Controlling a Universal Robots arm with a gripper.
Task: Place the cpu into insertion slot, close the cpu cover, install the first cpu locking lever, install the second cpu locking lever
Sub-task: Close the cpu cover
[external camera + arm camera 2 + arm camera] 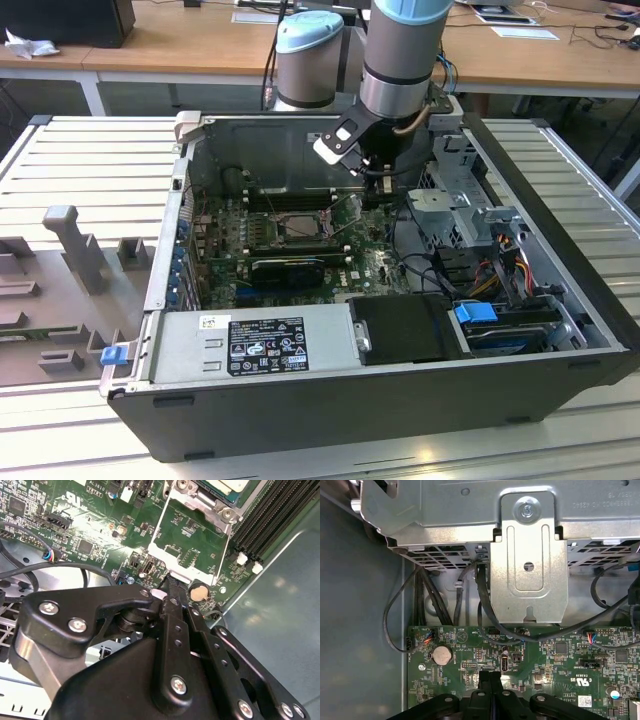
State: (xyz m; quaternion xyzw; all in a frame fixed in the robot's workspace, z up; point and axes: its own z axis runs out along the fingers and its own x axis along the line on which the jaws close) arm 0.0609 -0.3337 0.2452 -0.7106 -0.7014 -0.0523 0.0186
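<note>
Tool (171, 586) is closed, fingers pressed together w/ nothing btwn them. Its tip sits low over the board (100, 535), just beside the free edge of the cpu cover (165, 557). In the second wrist view the cover is swung open, away from the insertion slot (212, 504), and the board shows through its window. Can't tell if it lies flat or stands tilted. The cpu (227, 484) looks to be in the slot already, pale top up, but just a part shows, so seating can't be confirmed. My read: step 1 of 4 done, cover not yet shut. Levers too thin to make out.

Risks from here, as I judge them:
- Cover edge is thin sheet metal. A closed tip could slip off it and land on the coin battery (198, 593) or the small parts around it.
- If the cpu sits skewed, a cover pressed down on it could bend pins or jam.
- Memory slots (265, 515) run just beside the slot, so a sideways slip could clip their latches.
- In the first wrist view, loose cables (485, 610) hang near the tool under the metal bracket (529, 565). They could snag, or the wrist could knock the bracket.
- In the exterior view the arm is deep in the case (400, 420) on the tabletop (60, 160), so little room for error.
</note>
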